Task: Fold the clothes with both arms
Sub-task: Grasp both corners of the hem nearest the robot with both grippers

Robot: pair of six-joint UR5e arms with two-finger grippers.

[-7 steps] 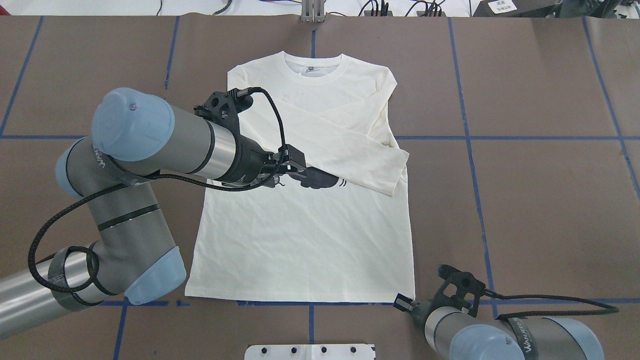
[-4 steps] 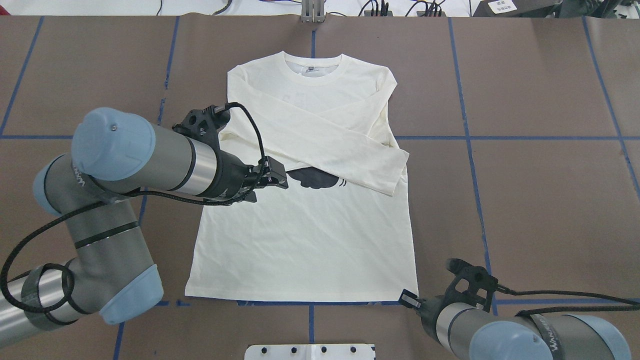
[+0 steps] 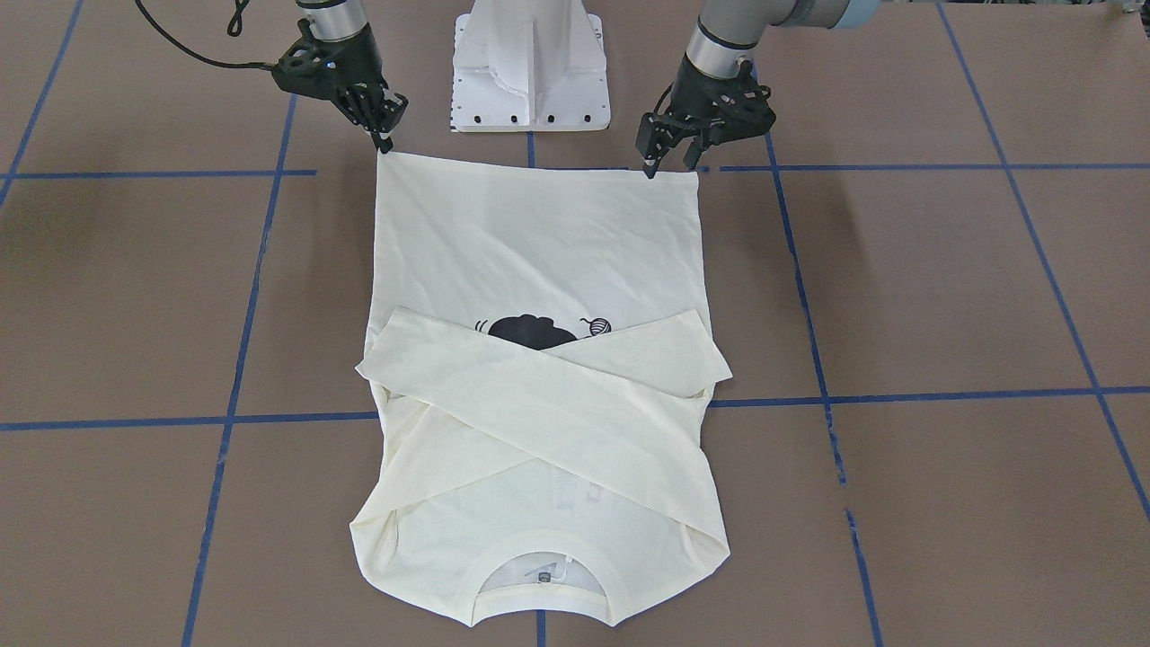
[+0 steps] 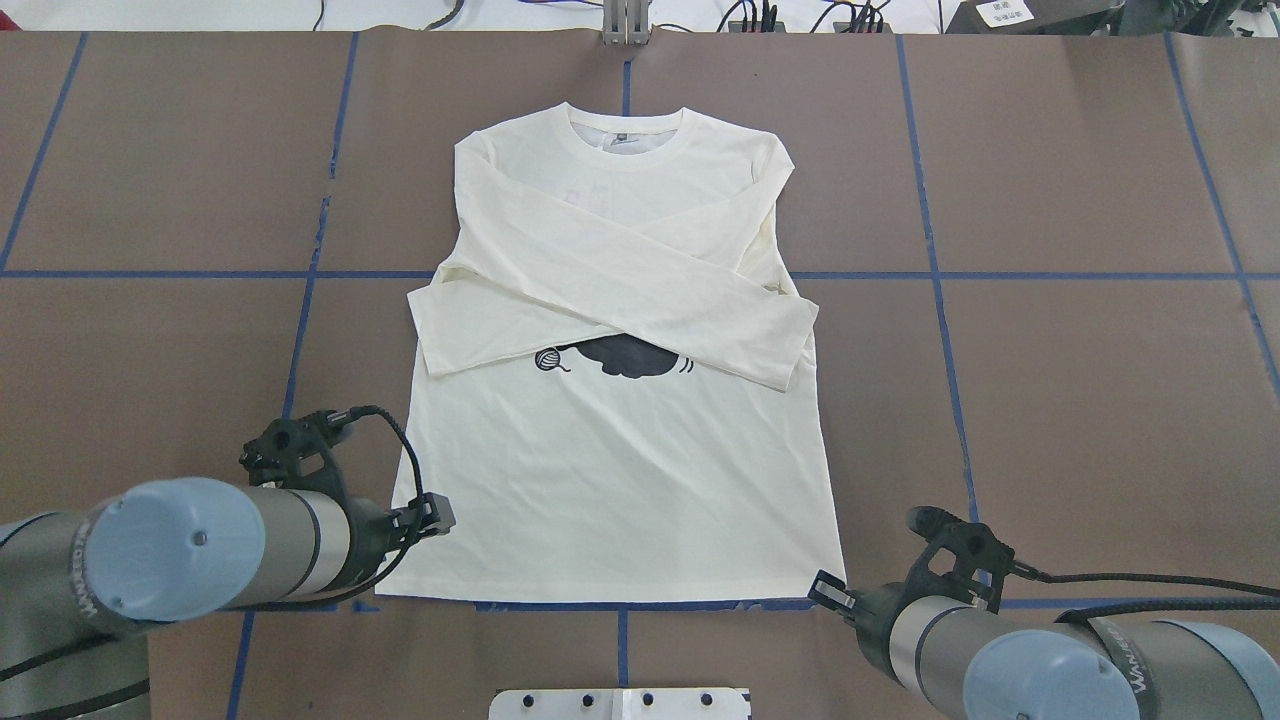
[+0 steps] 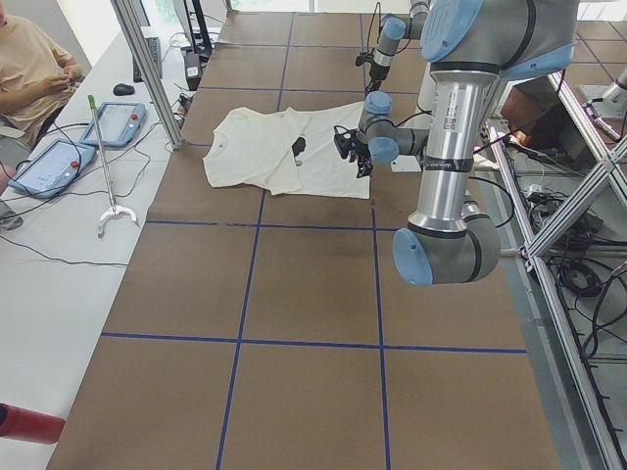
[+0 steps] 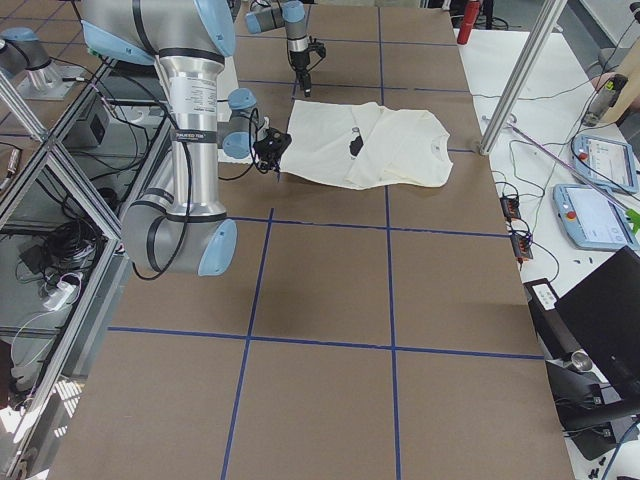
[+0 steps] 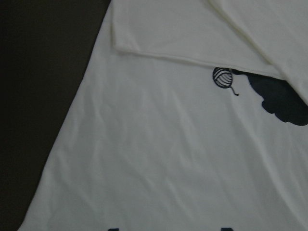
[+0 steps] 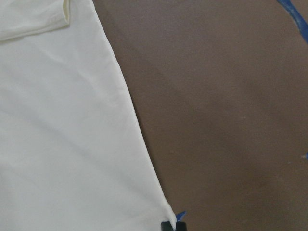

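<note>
Lying flat and face-up on the brown table (image 4: pixel 1050 400), the cream-white T-shirt (image 4: pixel 610 480) has its neck toward the far edge and both sleeves crossed over the chest, partly covering the black cat print (image 4: pixel 630 355). One second ago the left arm reached over the shirt's middle with its gripper above the print; it has since withdrawn toward the robot, exposing the left sleeve cuff and the small yarn-ball mark (image 4: pixel 547 359). The left gripper (image 3: pixel 669 155) now sits at the hem's left corner, its fingers spread apart with nothing between them, tips just at the hem edge. The right gripper (image 3: pixel 382 126) has shifted only slightly and stands at the hem's right corner; the front-facing view shows its fingertips close together, pointing down at the corner, and they clasp the fabric. The right wrist view shows the hem corner beside a dark fingertip (image 8: pixel 172 225) at the frame's bottom edge. The shirt's right hem corner has been lifted and pulled slightly outward between frames. The white pedestal base (image 3: pixel 530 72) stands between the two arms, and blue tape lines (image 4: pixel 940 275) cross the table.
</note>
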